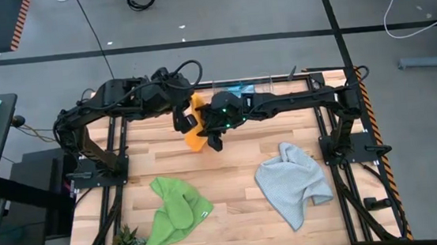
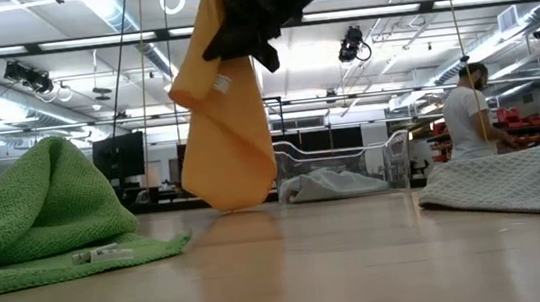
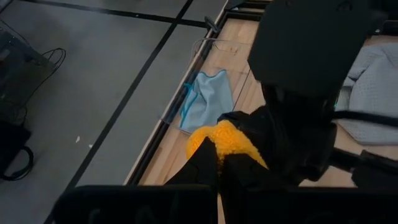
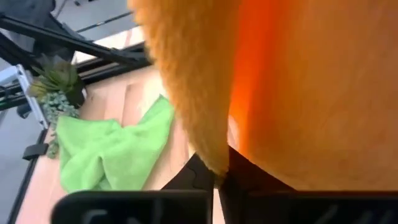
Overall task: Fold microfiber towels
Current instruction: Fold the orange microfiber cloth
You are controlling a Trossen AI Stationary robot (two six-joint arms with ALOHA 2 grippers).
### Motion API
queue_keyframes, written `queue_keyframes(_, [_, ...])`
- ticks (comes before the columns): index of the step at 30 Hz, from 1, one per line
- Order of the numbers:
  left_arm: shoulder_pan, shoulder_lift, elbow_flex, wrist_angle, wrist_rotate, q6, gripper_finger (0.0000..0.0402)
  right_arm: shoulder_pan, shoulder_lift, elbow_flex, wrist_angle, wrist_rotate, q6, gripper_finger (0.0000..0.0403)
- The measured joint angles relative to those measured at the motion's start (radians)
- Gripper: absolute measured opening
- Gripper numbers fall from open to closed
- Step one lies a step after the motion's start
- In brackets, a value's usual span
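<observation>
**Even indoor light, with blur close to the wrist cameras**

The scene is bright and evenly lit. In the low view, long ceiling lamps (image 2: 115,11) shine white with some glare, and the table (image 2: 293,269) near the camera is soft and out of focus. Shadows on the wood are weak. In the right wrist view the yellow-orange towel (image 4: 292,87) is very near and blurred, glowing orange. The dark fingers (image 3: 205,168) show little detail.
</observation>
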Motion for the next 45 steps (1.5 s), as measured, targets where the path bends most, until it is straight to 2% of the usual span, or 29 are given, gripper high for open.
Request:
queue_keyframes(5, [0.004, 0.001, -0.001, 0.009, 0.006, 0.025, 0.0004, 0.030, -0.003, -0.043, 0.035, 0.062, 0.033, 0.0005])
queue_keyframes(12, [0.015, 0.002, -0.001, 0.021, -0.001, 0.086, 0.0004, 0.129, -0.055, -0.049, -0.004, 0.212, 0.017, 0.0003])
queue_keyframes(19, [0.023, -0.001, 0.000, 0.037, 0.018, 0.106, 0.0006, 0.156, -0.116, -0.050, -0.053, 0.299, 0.015, 0.0001])
queue_keyframes(27, [0.039, 0.000, 0.000, 0.049, 0.028, 0.113, 0.0005, 0.207, -0.222, -0.049, -0.343, 0.462, 0.055, 0.0000])
queue_keyframes(39, [0.063, 0.126, -0.009, 0.056, 0.082, 0.145, 0.0004, 0.242, -0.450, -0.049, -0.755, 0.466, 0.253, 0.0000])
queue_keyframes(45, [0.065, 0.177, -0.010, 0.105, 0.087, 0.199, 0.0004, 0.213, -0.489, -0.019, -0.951, 0.468, 0.281, 0.0000])
